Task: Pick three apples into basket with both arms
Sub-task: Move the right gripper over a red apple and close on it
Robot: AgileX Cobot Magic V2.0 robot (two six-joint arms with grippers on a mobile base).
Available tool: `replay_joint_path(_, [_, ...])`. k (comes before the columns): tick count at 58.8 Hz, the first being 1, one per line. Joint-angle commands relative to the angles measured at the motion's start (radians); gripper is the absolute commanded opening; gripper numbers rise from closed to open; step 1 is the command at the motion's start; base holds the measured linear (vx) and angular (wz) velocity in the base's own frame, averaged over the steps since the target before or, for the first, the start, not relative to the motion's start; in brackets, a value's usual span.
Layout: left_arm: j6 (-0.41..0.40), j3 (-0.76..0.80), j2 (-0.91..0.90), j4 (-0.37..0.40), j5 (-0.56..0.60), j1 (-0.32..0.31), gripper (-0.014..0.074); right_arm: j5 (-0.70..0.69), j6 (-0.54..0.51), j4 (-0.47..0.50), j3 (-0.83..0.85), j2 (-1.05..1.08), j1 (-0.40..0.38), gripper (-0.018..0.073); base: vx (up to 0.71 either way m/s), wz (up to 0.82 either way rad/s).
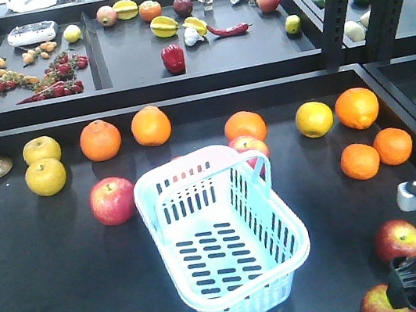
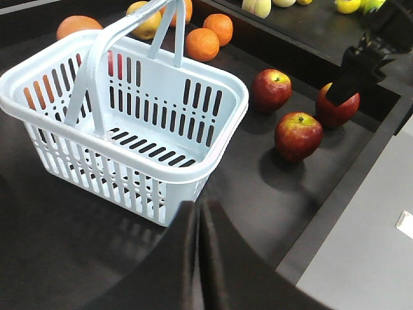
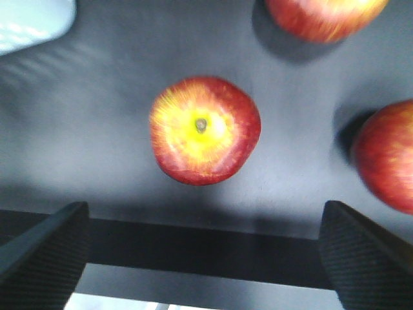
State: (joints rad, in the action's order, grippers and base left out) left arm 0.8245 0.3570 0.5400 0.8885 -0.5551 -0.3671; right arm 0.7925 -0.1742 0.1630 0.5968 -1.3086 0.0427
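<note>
Item 1, basket (image 1: 195, 175): pale blue, slotted sides and bottom, nothing inside. It stands upright at the middle of the dark surface (image 1: 51, 268) with its loop handles raised.

Item 2, apples (image 2: 298, 135): three, dark red with yellow-green crowns. All lie on the surface to the right of the basket, near the front right corner, apart from one another and outside the basket. The front view shows only part of the third, since the right arm hides the rest.

Item 3, right gripper (image 3: 203, 216): fingers (image 3: 45, 252) spread wide and holding nothing. It hangs above one apple (image 3: 204, 129), which sits stem up, centred between the fingers and untouched.

Item 4, left gripper (image 2: 199, 206): fingers pressed together, nothing between them. It is poised just beside the near side of the basket.

Item 5, other fruit: oranges (image 1: 100, 139) and three pink-red apples (image 1: 112, 200) lie around the basket on the same surface.
</note>
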Motion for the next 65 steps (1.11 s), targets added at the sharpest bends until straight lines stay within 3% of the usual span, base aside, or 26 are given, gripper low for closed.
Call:
replay_joint_path(1, [-0.001,0.023,0.002,0.032,0.046,-0.004,-0.0006,-0.041,0.003,0.012,0.028,-0.051,0.006,0.0654,0.0,0.0])
replay_joint_path(18, [-0.001,0.023,0.002,0.032,0.047,-0.004,-0.0006,-0.049,0.018,0.025,0.104,-0.203,0.062,0.0593,0.0,0.0])
replay_joint_path(65, [-0.002,0.023,0.002,0.032,0.037,-0.004,-0.0006,-0.104,0.059,-0.04,0.14,-0.436,0.062,0.0593,0.0,0.0])
